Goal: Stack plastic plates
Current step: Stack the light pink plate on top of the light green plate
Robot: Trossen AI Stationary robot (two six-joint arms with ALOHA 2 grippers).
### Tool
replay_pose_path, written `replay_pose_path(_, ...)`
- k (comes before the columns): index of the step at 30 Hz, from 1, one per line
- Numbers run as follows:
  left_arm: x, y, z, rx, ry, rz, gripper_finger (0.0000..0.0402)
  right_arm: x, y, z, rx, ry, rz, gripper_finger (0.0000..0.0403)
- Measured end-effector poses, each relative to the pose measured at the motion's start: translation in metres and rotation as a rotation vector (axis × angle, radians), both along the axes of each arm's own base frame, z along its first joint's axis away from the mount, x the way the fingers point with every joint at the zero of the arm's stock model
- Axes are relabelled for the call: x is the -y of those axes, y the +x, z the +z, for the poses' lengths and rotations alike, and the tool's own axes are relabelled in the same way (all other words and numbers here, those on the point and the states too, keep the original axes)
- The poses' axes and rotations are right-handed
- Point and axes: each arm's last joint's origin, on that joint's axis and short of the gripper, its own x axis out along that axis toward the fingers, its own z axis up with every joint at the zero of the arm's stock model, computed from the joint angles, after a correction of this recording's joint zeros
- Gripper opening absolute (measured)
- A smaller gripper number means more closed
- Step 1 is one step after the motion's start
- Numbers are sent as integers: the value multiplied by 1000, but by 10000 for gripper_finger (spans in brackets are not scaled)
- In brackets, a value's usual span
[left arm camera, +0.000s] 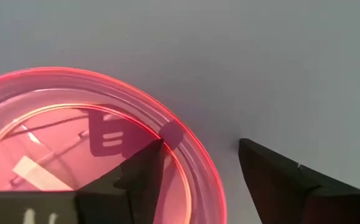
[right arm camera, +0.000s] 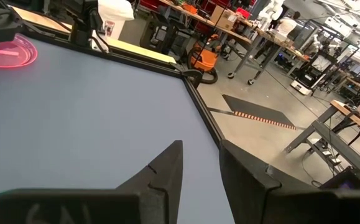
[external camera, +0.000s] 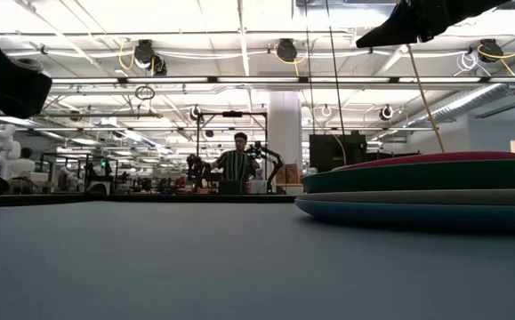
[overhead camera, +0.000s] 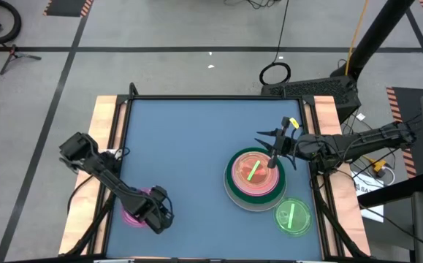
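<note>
Take the high view as your clock, with six o'clock at the table's near edge. At about seven o'clock you have the left gripper (overhead camera: 156, 212) low over a small translucent pink plastic plate (overhead camera: 133, 210) that lies flat on the blue-grey table top (overhead camera: 189, 146). In the left wrist view its jaws stand apart and straddle that plate's rim (left arm camera: 192, 155): one dark finger (left arm camera: 143, 174) sits over the inside of the plate, the other (left arm camera: 273, 174) over bare table outside it. You cannot tell from these views whether either finger touches the rim.

At about five o'clock a small translucent green plastic plate with a pale stripe (overhead camera: 293, 217) lies alone, just beside the stack and nearer the table's edge than it.

Towards four o'clock you see the stack of round plastic plates (overhead camera: 255, 175): a pale large one at the bottom, a dark green one above it, and pinkish-red plates on top with a green stripe showing on the uppermost. The low view shows the same pile from the side (external camera: 417, 191), layered blue-grey, pale, dark green and dark red.

The right gripper (overhead camera: 275, 152) hangs over the stack's far right edge, at about three o'clock. Its jaws are parted and hold nothing; the right wrist view shows table between its fingers (right arm camera: 161, 174).

Beyond the table, in the low view, a person (external camera: 237, 164) stands in the room.
</note>
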Motion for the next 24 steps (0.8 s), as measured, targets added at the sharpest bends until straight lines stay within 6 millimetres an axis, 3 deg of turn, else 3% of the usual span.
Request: replay_pose_path(24, 0, 6, 10, -37, 38, -179, 20, 0, 0, 0, 0, -1, 0, 98)
